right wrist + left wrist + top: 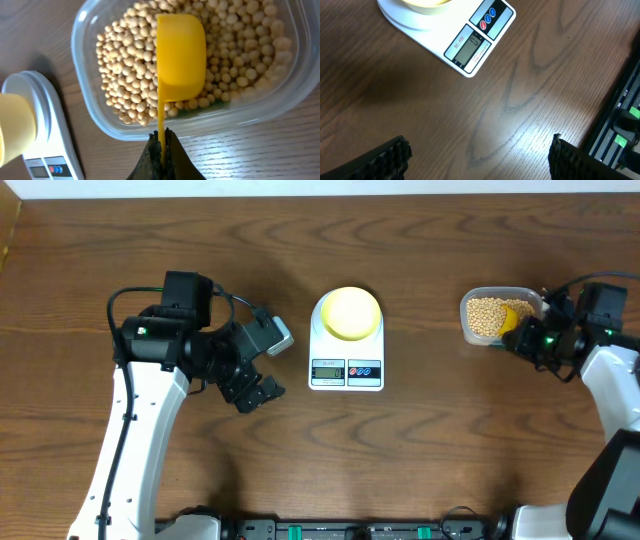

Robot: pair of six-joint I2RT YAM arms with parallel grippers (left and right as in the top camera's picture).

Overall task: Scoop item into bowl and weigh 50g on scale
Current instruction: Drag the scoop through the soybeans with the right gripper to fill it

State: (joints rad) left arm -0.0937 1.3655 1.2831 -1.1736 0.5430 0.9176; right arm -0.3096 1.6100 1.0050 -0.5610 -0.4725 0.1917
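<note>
Tan beans fill a clear plastic tub at the right of the table. My right gripper is shut on the thin handle of a bright yellow scoop, whose cup lies in the beans inside the tub; the same scoop shows from overhead. The white scale sits mid-table with the pale yellow bowl on its platform. Left of the scale, my left gripper hangs open over bare wood, fingers wide apart. The scale's display is at the top of the left wrist view.
The scale's edge and the bowl lie close to the left of the tub in the right wrist view. Dark equipment with green tape patches runs along the table's near edge.
</note>
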